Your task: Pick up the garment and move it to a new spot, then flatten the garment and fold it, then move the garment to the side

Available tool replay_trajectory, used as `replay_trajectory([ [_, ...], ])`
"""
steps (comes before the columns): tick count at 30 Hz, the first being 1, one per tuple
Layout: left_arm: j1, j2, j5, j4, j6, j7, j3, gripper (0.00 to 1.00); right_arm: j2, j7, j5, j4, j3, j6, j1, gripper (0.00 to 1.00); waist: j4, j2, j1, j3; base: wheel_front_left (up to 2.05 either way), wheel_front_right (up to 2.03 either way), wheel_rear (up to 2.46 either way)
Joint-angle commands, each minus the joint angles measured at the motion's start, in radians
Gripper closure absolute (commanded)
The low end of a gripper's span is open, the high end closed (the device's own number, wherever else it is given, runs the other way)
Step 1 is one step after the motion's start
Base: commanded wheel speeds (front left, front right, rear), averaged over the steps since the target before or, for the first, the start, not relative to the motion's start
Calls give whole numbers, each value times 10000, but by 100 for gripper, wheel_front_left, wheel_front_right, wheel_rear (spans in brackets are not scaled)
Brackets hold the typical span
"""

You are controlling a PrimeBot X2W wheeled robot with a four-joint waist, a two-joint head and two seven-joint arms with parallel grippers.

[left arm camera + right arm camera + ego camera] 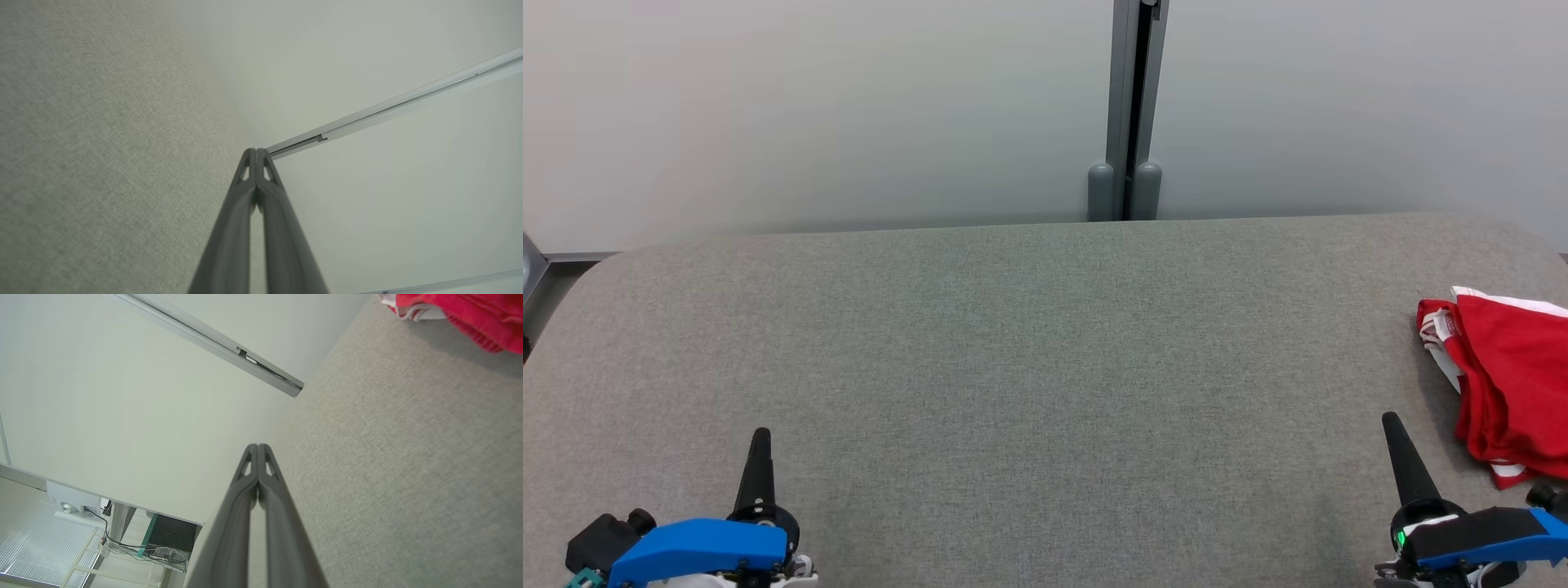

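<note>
The garment (1513,384) lies at the right edge of the head view, at mid-height and cut off by the frame. In the right wrist view it sits in the upper right corner (470,312). It is bright red cloth with white trim, gathered in soft, layered folds. It may be loosely folded, but the crop hides too much to be sure.

It rests on the table (1029,351), a grey woven surface with rounded far corners. Beyond the table's far edge stand smooth pale wall panels (849,106), split by a grey metal post (1132,106). Open grey cloth stretches across the middle and left of the frame.

The left gripper (760,434) is at lower left. The right gripper (1390,420) is at lower right, near the garment but apart from it. Each has its slim, tapered dark fingers pressed together on nothing.
</note>
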Motion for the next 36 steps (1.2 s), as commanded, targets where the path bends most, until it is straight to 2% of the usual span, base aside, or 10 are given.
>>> replay_trajectory([
  [1, -312, 0, -193, -148, -55, 61, 115, 100, -38, 27, 221, -57, -28, 3, -275, 100, 0, -1, 0, 2, 0, 0, 0],
  [36, -527, -226, -2874, -538, -107, 881, 607, 100, -36, 432, 3405, 223, -39, 3, -693, 100, -9, -1, -1, 89, 0, 0, 0],
])
